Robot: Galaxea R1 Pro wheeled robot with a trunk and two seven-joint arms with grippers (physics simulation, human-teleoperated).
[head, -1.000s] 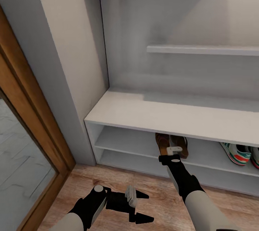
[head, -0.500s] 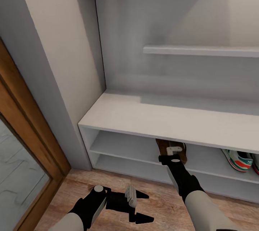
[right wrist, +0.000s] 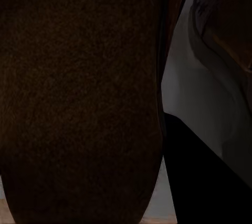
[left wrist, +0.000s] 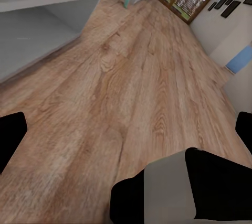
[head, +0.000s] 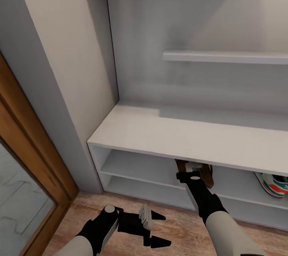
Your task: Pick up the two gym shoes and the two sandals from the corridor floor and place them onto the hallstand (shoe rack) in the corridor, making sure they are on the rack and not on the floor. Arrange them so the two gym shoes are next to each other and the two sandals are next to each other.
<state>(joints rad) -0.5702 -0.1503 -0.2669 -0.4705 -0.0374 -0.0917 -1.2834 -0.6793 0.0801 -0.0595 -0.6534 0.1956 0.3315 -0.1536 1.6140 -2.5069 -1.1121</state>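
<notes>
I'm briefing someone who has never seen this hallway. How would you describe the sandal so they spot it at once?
Find the pale grey shoe rack against the wall, then its upper open shelf row just under the bench top. The sandal is the dark brown leather piece there, at the tip of the right hand. The sneakers farther right on that shelf are white, green and red-orange.

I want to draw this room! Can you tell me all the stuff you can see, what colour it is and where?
hallstand: one, pale grey-white, against the wall, open shelf rows below.
upper shelf: one, grey-white, on the wall above.
sandals: dark brown, on the upper open shelf row; count unclear.
gym shoes: two showing, white, green and red-orange, same row, far right.
corridor floor: light brown wood planks.
door frame: brown wood, left.
left tool: black, open, above the floor.
right tool: at the sandals.
</notes>
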